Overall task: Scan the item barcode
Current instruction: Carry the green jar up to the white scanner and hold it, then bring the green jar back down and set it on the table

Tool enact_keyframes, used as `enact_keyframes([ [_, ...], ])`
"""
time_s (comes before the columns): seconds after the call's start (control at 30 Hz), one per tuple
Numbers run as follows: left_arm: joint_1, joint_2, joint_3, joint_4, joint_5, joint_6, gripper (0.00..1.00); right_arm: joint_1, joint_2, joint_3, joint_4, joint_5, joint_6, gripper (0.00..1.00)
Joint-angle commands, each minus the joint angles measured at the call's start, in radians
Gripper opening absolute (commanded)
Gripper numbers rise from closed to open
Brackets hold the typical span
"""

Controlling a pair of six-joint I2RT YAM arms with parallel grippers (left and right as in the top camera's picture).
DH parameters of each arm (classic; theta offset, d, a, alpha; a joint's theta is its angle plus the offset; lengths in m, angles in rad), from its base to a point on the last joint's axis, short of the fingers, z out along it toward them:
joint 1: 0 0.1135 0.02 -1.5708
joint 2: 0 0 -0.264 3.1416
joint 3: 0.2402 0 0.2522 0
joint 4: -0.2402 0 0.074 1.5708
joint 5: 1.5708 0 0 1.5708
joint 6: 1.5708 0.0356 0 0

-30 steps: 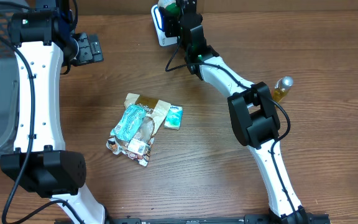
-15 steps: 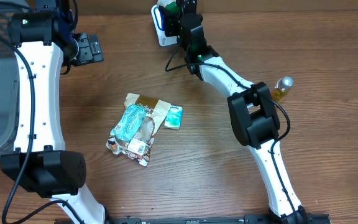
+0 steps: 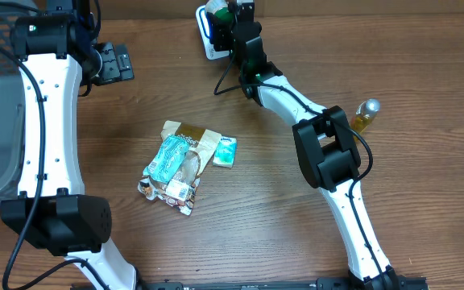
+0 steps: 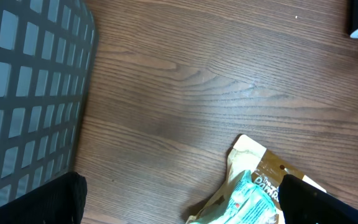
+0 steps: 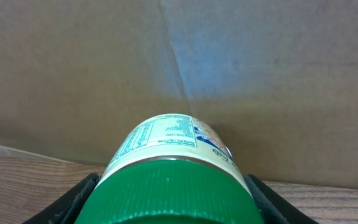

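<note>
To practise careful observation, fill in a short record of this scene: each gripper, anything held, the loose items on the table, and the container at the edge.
left gripper: open, empty, above the table near the basket
right gripper: shut on the green-lidded jar, facing a cardboard wall
loose items: pile of snack packets mid-table; small green packet just beside it; amber bottle beside the right arm
container: grey mesh basket, contents not visible
</note>
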Motion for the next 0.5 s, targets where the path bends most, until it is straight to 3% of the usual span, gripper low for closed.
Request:
enact_keyframes([
  [0.0, 0.003, -0.016, 0.013, 0.001, -0.002, -0.01, 1.0, -0.003, 0.003, 0.016, 0.077, 0.009, -0.002, 0.08],
  [0.13, 0.003, -0.016, 0.013, 0.001, -0.002, -0.01, 1.0, 0.002, -0.111, 0.016, 0.114, 0.009, -0.097, 0.07],
  [0.23, 0.003, -0.016, 0.013, 0.001, -0.002, -0.01, 1.0, 0.001, -0.231, 0.016, 0.01, 0.009, -0.114, 0.07],
  [0.33, 0.003, -0.016, 0.013, 0.001, -0.002, -0.01, 0.99, 0.001, -0.338, 0.016, -0.182, 0.009, -0.113, 0.07],
  [0.47, 0.003, -0.016, 0.013, 0.001, -0.002, -0.01, 1.0, -0.01, -0.51, 0.016, -0.68, 0.009, -0.109, 0.07],
])
